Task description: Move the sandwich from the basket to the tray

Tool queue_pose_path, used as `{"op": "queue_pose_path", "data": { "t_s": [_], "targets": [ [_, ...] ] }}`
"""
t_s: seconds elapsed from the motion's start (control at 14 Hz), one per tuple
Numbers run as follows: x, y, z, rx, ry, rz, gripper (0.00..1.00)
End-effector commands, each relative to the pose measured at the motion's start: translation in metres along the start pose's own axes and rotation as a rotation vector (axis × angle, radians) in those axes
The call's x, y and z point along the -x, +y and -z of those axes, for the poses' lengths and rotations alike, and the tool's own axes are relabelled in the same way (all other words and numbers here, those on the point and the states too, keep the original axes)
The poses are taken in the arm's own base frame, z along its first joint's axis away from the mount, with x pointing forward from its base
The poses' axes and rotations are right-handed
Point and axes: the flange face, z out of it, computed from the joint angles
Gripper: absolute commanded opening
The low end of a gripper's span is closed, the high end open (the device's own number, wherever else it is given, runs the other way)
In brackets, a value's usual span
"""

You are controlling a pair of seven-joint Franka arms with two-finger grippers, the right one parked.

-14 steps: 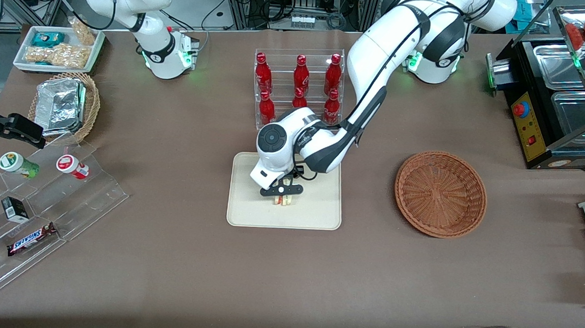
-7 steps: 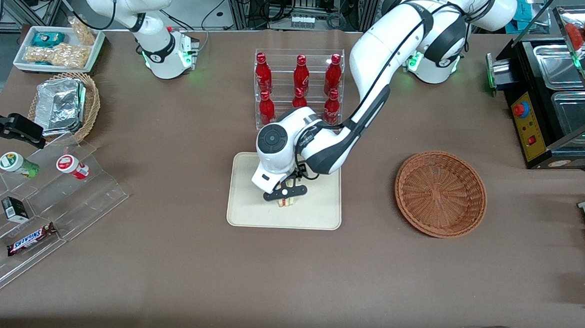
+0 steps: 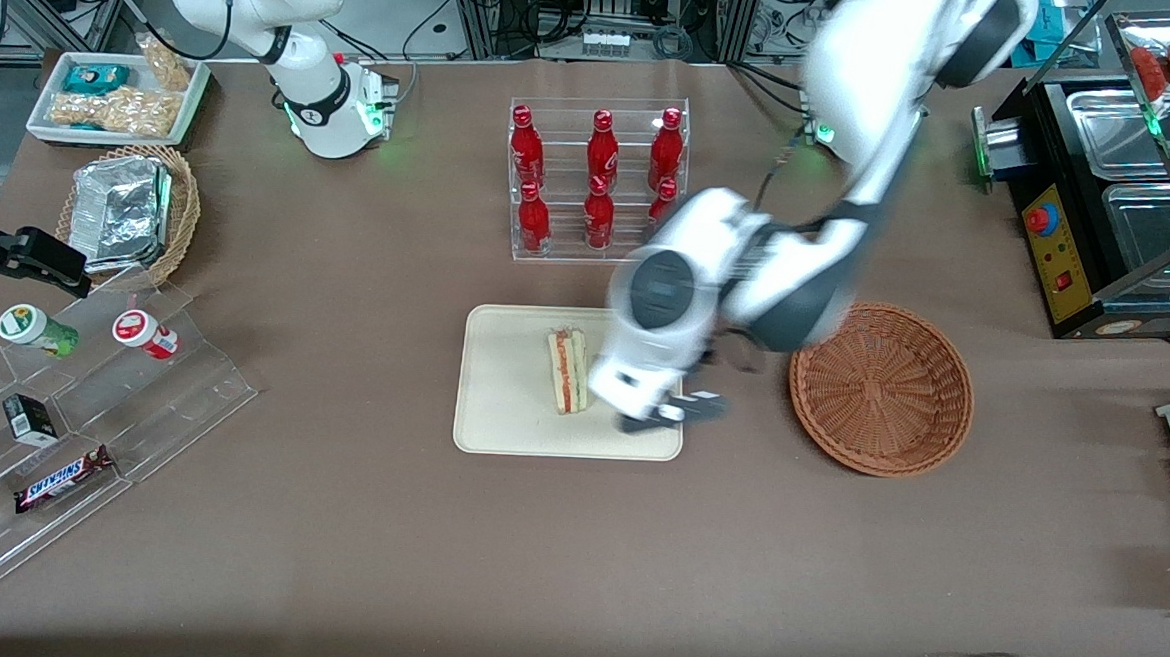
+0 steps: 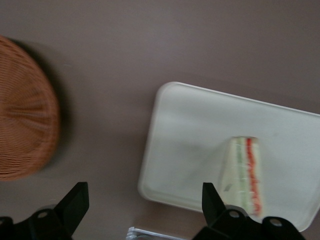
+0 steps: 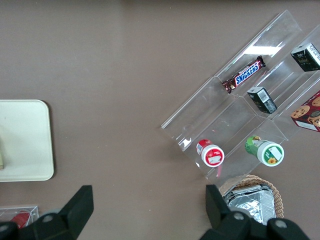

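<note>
The sandwich (image 3: 568,371) lies flat on the cream tray (image 3: 500,414), its orange and green layers showing; it also shows in the left wrist view (image 4: 243,175) on the tray (image 4: 190,135). My left gripper (image 3: 676,413) is open and empty, raised above the tray's edge nearest the reddish-brown basket (image 3: 880,387), apart from the sandwich. In the left wrist view its black fingers (image 4: 75,202) stand wide apart over the table and the tray's corner. The basket is empty and also shows in the left wrist view (image 4: 25,130).
A clear rack of red bottles (image 3: 598,174) stands farther from the front camera than the tray. A tiered clear shelf with snacks (image 3: 70,402), a tan basket with a foil packet (image 3: 131,210) and a white snack tray (image 3: 116,99) lie toward the parked arm's end.
My left gripper has let go of the sandwich, opened, risen and swung toward the basket. The sandwich now lies uncovered on the tray.
</note>
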Motion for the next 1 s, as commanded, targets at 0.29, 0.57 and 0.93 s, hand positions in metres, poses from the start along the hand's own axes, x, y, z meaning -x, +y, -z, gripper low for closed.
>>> {"op": "queue_pose_path", "data": {
  "t_s": [0.29, 0.57, 0.93],
  "targets": [
    [-0.021, -0.208, 0.038, -0.076, -0.163, -0.127, 1.00],
    [-0.017, -0.318, 0.055, -0.074, -0.186, -0.125, 1.00],
    [0.033, -0.364, 0.102, -0.070, -0.194, -0.091, 1.00]
  ]
}}
